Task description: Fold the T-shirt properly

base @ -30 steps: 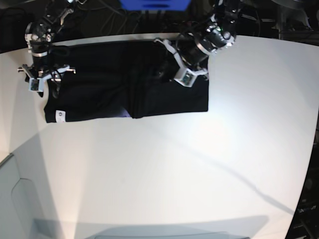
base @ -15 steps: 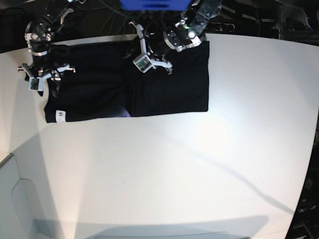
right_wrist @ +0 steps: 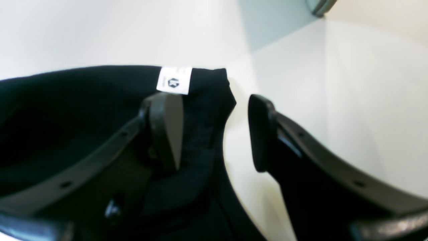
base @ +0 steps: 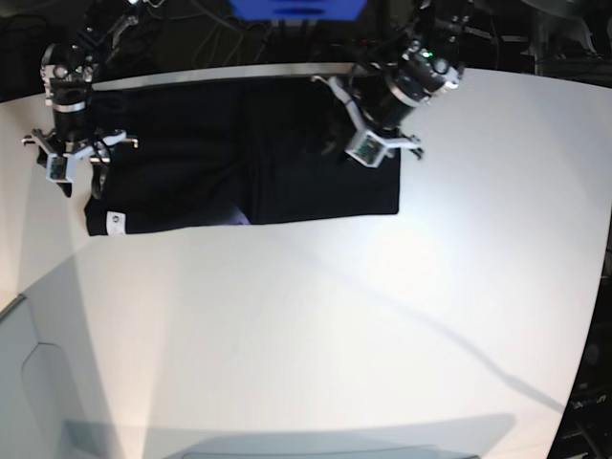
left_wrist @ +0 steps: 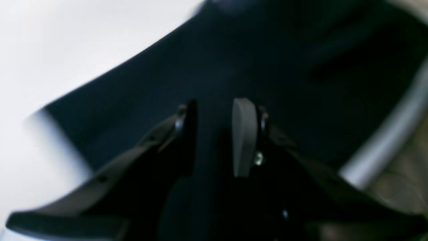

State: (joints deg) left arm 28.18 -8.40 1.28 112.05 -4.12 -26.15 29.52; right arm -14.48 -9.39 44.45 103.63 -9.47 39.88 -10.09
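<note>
The black T-shirt lies flat in a wide rectangle at the back of the white table. Its small white tag sits at the front left corner, and a sliver of purple print peeks out at a fold. My right gripper hovers at the shirt's left edge. In the right wrist view it stands partly open, one finger over the cloth near the tag, the other over bare table. My left gripper is above the shirt's right part. The blurred left wrist view shows it narrowly open over the dark cloth, holding nothing.
A blue object and cables sit behind the table's back edge. A grey metal rail runs past the shirt's far edge. A pale grey panel stands at the front left corner. White tabletop stretches in front of the shirt.
The left gripper swung left across the shirt's back edge, then returned to the right part. The right gripper shifted slightly up and left. The shirt's right half now lies smoother.
</note>
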